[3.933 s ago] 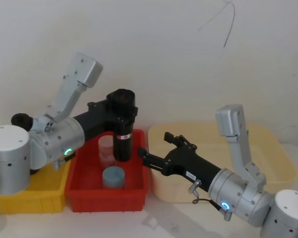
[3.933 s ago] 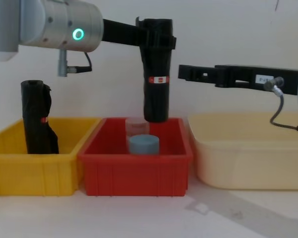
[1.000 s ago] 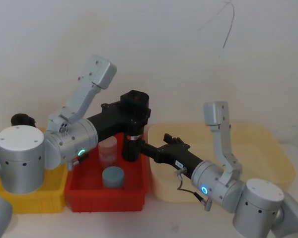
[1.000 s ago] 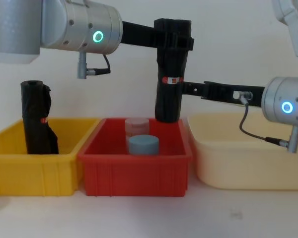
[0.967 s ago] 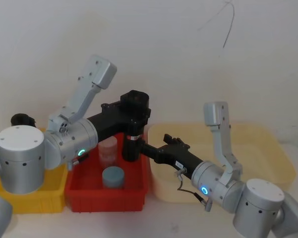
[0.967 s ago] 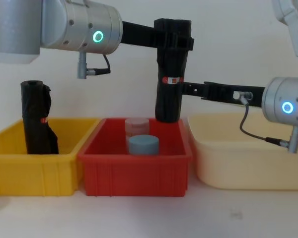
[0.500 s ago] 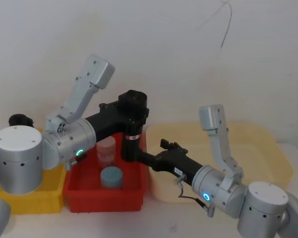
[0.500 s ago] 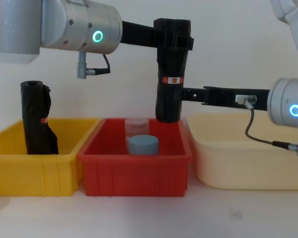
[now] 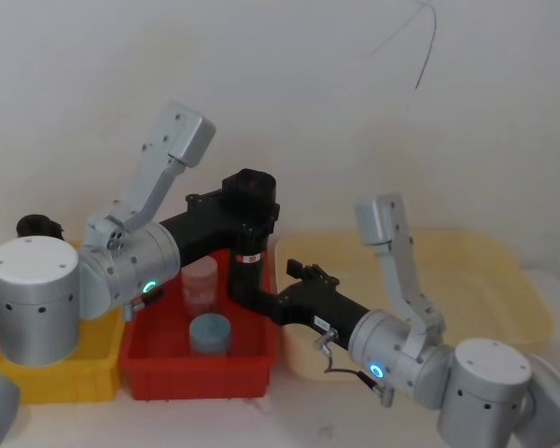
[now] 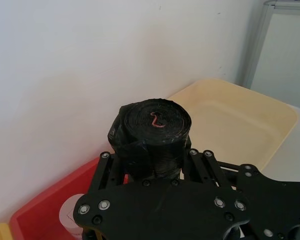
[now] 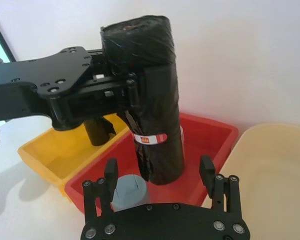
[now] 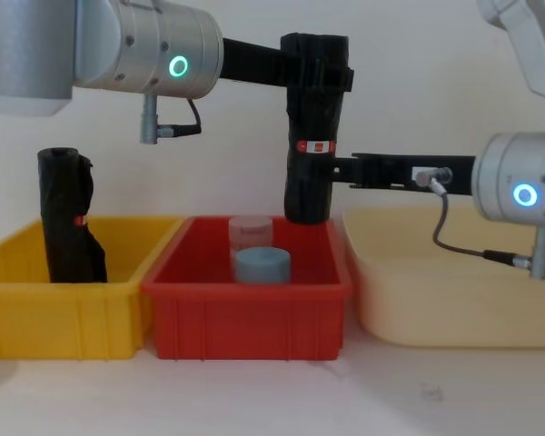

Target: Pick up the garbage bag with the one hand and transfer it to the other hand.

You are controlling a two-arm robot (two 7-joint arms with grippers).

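The garbage bag (image 12: pixel 312 136), a straight black roll with a red-and-white band, hangs upright over the red bin's back right corner. My left gripper (image 12: pixel 318 74), on the green-ringed arm, is shut on the roll's upper end. The left wrist view shows the roll's top (image 10: pixel 155 120) between the fingers (image 10: pixel 106 159). My right gripper (image 12: pixel 341 170), on the blue-ringed arm, comes in level from the right, just below the band. It is open. In the right wrist view its fingers (image 11: pixel 110 172) stand to either side of the bag's lower end (image 11: pixel 157 150), apart from it.
Under the bag, a red bin (image 12: pixel 245 309) holds a clear cup (image 12: pixel 251 229) and a blue-grey cylinder (image 12: pixel 262 265). A yellow bin (image 12: pixel 64 313) on the left holds a kinked black roll (image 12: pixel 68 218). A cream tub (image 12: pixel 454 300) sits on the right.
My right gripper has moved left toward the bag and now reaches its lower half. The left gripper and the bag have stayed in place over the last second.
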